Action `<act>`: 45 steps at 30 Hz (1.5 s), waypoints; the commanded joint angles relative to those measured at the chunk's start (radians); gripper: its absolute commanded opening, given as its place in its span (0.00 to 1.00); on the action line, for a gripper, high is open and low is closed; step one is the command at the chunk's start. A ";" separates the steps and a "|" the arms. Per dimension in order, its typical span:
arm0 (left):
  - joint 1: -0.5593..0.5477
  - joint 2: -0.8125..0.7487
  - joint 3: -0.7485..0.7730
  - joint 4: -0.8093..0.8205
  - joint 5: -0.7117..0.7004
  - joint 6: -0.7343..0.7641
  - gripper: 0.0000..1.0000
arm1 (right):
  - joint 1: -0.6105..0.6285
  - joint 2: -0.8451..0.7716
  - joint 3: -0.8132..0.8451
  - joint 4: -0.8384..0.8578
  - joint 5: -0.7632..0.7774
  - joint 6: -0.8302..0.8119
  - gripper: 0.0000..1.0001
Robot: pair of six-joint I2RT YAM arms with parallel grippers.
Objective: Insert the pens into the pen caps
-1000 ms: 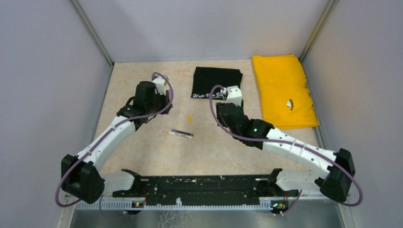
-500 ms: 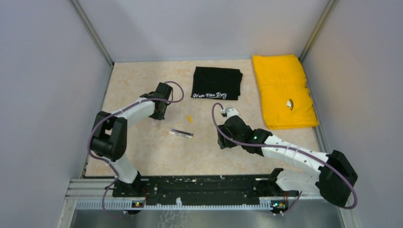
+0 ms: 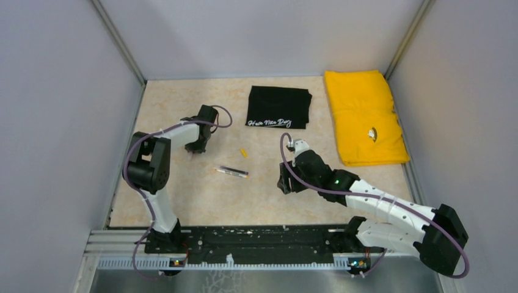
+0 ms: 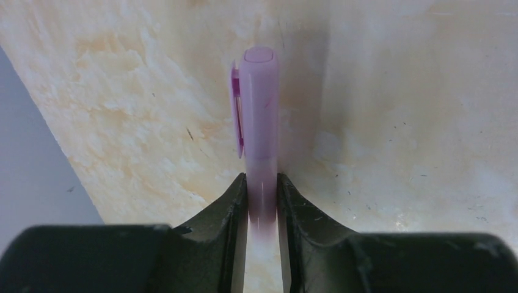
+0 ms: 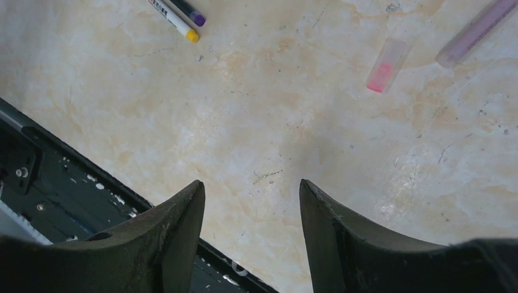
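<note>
A pale purple pen (image 4: 261, 122) wearing a purple clipped cap is held by its barrel in my left gripper (image 4: 262, 177), which is shut on it close above the tabletop. From above, that left gripper (image 3: 196, 149) hangs left of centre. My right gripper (image 5: 250, 186) is open and empty above bare table, seen from above (image 3: 286, 185) right of centre. A dark barrel and a white one, the pens (image 3: 233, 172), lie side by side mid-table, also in the right wrist view (image 5: 178, 13). An orange cap (image 3: 244, 152) lies behind them. A red cap (image 5: 385, 67) and another pale pen (image 5: 476, 30) lie ahead of the right gripper.
A folded black cloth (image 3: 279, 107) lies at the back centre and a yellow cloth (image 3: 364, 116) at the back right. A black rail (image 3: 262, 241) runs along the near edge. Grey walls close in the left, right and back sides.
The right arm has pulled back from the black cloth toward the near edge. The left arm has folded upright, its gripper staying left of centre and lowering.
</note>
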State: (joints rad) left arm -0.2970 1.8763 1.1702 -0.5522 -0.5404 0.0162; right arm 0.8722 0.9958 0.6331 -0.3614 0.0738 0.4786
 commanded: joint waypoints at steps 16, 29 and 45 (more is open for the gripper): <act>0.004 -0.234 0.027 -0.023 0.337 -0.052 0.56 | -0.002 0.026 0.131 0.062 0.067 0.050 0.60; 0.004 -0.633 -0.207 0.233 0.582 -0.179 0.77 | -0.002 0.277 0.370 -0.038 0.025 -0.067 0.60; 0.006 -0.836 -0.320 0.386 0.519 -0.259 0.74 | -0.002 0.677 0.679 -0.036 -0.216 -0.261 0.47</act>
State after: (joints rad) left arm -0.2920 1.0954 0.8745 -0.2333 0.0410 -0.2119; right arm 0.8722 1.6329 1.2339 -0.4347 -0.0666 0.2543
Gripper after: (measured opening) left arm 0.744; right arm 0.482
